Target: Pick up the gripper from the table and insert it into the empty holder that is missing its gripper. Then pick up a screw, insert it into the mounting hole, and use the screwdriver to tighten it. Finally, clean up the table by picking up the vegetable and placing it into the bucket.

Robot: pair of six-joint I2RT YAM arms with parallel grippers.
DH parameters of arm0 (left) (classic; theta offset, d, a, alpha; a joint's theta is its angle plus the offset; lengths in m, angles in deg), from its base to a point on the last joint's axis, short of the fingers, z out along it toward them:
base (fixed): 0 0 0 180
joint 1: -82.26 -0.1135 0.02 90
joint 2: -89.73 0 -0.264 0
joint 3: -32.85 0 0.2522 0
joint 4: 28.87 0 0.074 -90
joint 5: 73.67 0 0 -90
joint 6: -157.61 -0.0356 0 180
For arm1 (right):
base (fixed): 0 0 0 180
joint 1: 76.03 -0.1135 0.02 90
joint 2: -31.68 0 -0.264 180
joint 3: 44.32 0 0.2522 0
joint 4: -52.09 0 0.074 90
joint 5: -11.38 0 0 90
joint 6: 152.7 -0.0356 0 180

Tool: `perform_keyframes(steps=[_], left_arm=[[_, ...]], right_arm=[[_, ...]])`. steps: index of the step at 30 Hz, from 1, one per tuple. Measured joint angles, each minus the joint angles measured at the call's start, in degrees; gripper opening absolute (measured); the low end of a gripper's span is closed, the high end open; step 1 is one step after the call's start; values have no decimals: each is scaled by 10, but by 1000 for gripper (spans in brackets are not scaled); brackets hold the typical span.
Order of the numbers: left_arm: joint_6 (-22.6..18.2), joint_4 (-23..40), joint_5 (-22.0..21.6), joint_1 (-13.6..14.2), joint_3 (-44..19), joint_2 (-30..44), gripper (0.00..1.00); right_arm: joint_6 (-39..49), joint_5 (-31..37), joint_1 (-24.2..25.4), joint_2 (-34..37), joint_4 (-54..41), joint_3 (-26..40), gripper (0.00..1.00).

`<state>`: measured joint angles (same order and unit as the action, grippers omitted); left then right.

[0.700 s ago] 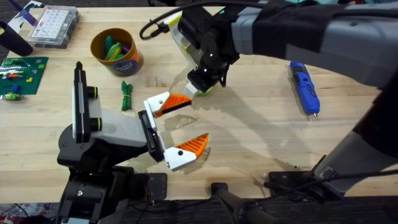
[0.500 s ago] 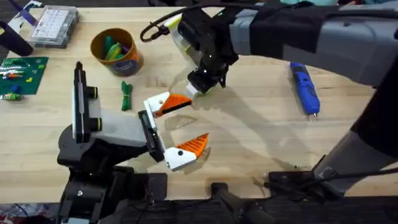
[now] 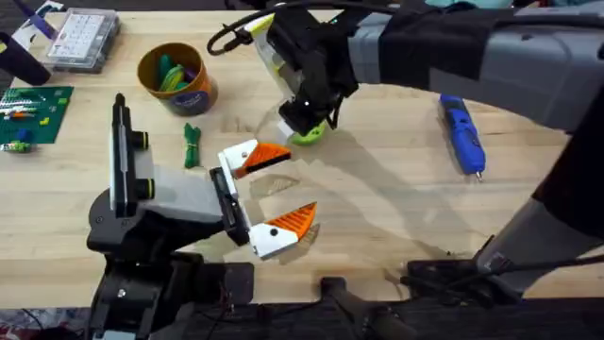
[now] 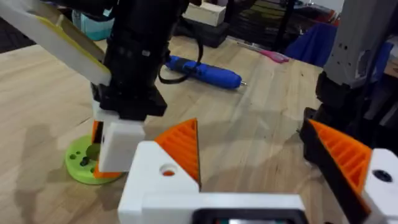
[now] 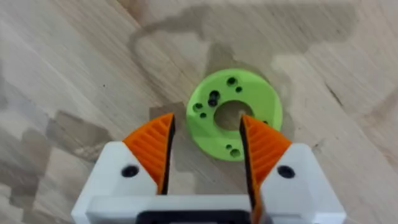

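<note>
My right gripper (image 3: 301, 126) reaches across to the table's (image 3: 396, 203) middle and hangs open just above a green ring-shaped disc (image 3: 308, 136) with small holes. In the right wrist view the right gripper (image 5: 205, 146) straddles the near rim of the disc (image 5: 233, 115), one orange pad (image 5: 264, 142) over the ring, the other beside it. My left gripper (image 3: 272, 195) stands open and empty nearer the front. The blue screwdriver (image 3: 462, 133) lies at the right. A green vegetable (image 3: 192, 145) lies below the orange bucket (image 3: 176, 78). The holder is out of view.
A clear parts box (image 3: 81, 38) sits at the far left corner, with a green studded plate (image 3: 35, 112) below it. The bucket holds several coloured items. In the left wrist view the screwdriver (image 4: 202, 70) lies beyond the disc (image 4: 78, 163).
The right gripper has shifted slightly left over the green disc, so more of the disc shows beside its tip. The left arm has stayed put.
</note>
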<state>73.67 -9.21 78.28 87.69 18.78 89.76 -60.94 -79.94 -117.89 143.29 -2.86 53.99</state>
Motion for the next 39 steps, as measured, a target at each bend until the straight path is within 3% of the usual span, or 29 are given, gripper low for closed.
perform_keyframes(steps=[39], left_arm=[[0,0,0,0,0,0,987]], right_arm=[[0,1,0,21,61,0,611]])
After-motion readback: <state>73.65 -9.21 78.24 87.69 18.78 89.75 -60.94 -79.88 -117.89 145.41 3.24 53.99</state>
